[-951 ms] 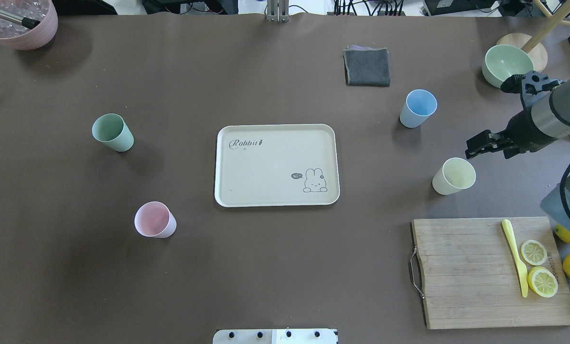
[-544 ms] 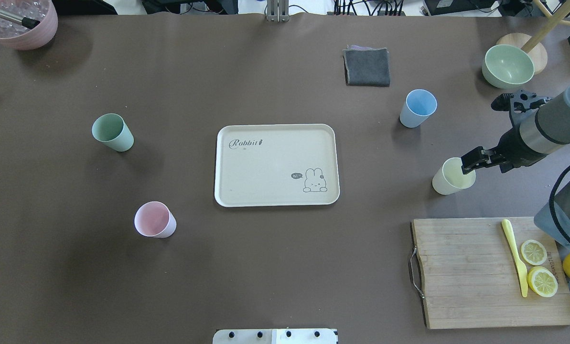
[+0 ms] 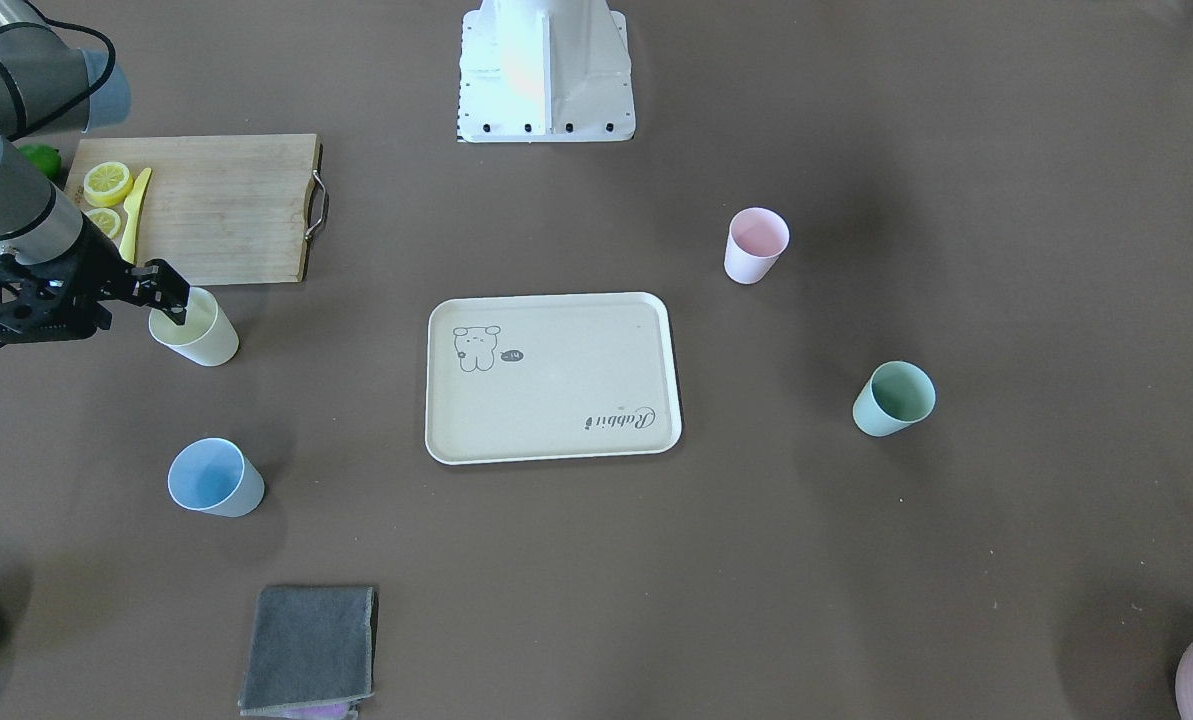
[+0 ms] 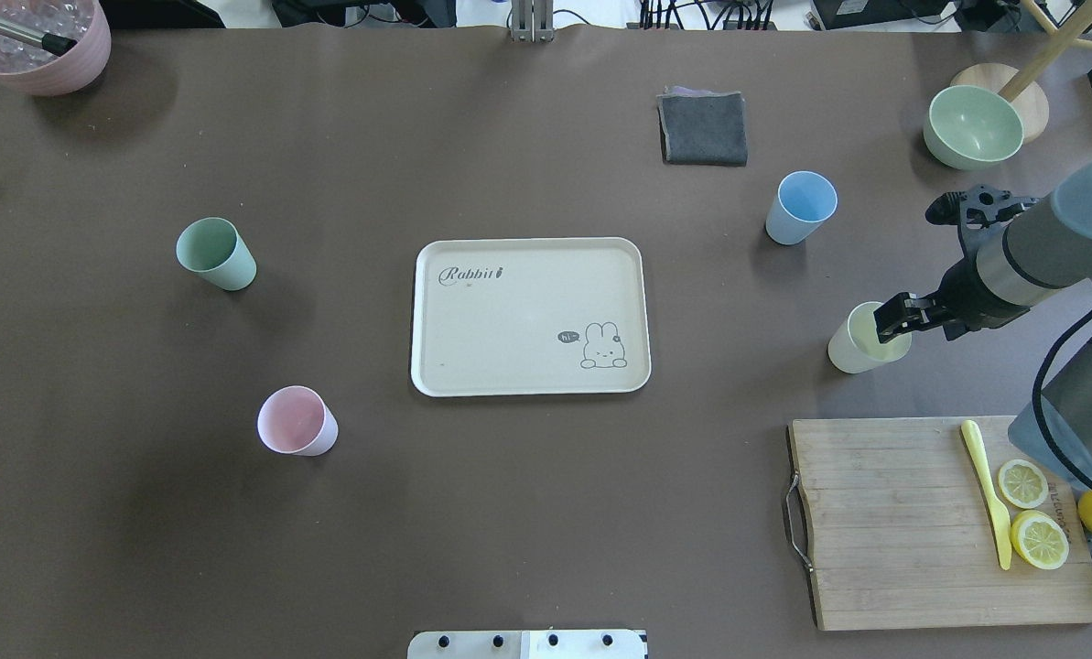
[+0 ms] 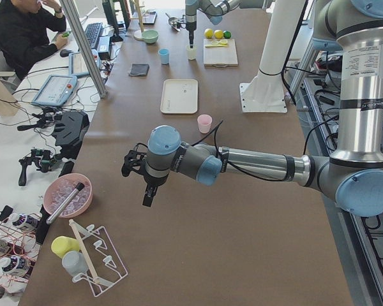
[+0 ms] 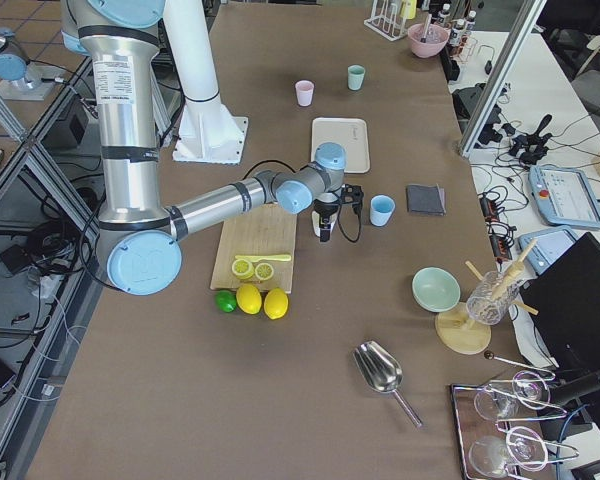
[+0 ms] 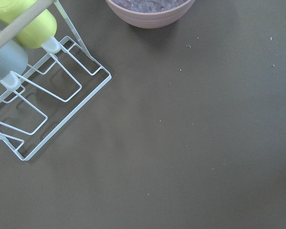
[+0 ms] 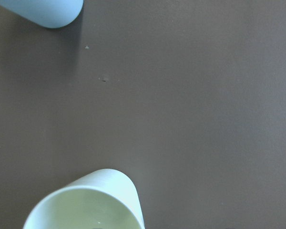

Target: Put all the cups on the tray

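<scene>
The cream rabbit tray lies bare at mid-table. Around it stand the mint green cup, the pink cup, the light blue cup and the pale yellow cup. My right gripper is open at the yellow cup's right rim, with its fingers at the rim; it also shows in the front-facing view. The right wrist view shows the yellow cup's mouth just below. My left gripper hangs over the table's far left end; I cannot tell whether it is open or shut.
A wooden cutting board with lemon slices and a yellow knife lies front right of the yellow cup. A green bowl and a grey cloth sit at the back. A mauve pot and a wire rack stand far left.
My right gripper has moved left and down from beside the yellow cup onto its right rim. The cups and tray have not moved.
</scene>
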Controlling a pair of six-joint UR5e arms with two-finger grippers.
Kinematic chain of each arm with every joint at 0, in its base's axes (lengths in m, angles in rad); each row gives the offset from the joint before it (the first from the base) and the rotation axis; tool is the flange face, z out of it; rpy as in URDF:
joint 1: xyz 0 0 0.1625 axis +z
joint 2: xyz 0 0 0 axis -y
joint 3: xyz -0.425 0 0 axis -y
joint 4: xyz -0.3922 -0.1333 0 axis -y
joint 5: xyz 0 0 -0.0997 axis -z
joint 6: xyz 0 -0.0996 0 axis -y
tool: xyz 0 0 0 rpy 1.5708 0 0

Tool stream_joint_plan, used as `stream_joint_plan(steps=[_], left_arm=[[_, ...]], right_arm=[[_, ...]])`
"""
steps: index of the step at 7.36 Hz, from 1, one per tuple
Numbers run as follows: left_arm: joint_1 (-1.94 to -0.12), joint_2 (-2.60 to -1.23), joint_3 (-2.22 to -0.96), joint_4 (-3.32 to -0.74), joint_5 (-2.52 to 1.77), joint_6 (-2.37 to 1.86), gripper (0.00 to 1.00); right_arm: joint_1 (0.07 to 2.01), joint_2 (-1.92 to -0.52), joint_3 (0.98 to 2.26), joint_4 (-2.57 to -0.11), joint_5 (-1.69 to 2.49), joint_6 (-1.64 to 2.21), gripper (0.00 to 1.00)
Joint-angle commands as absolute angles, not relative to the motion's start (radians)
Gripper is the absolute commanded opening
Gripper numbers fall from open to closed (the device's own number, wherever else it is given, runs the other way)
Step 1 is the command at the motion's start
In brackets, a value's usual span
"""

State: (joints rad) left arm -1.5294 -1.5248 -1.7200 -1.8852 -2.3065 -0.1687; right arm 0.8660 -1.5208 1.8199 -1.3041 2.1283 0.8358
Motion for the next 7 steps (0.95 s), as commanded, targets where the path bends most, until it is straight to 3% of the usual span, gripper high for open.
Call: stream_joint_plan(steps=[1, 7], left_arm=[[-1.529, -1.525, -1.724, -1.885, -2.307, -0.169, 0.98], [-1.528, -1.564, -1.730, -1.876, -2.309, -0.214, 0.98]], right_arm=[[0.850, -1.509, 1.813, -1.302, 2.117, 0.860, 0.00], [0.874, -1.447, 1.937, -1.318, 2.189, 0.954, 0.00]])
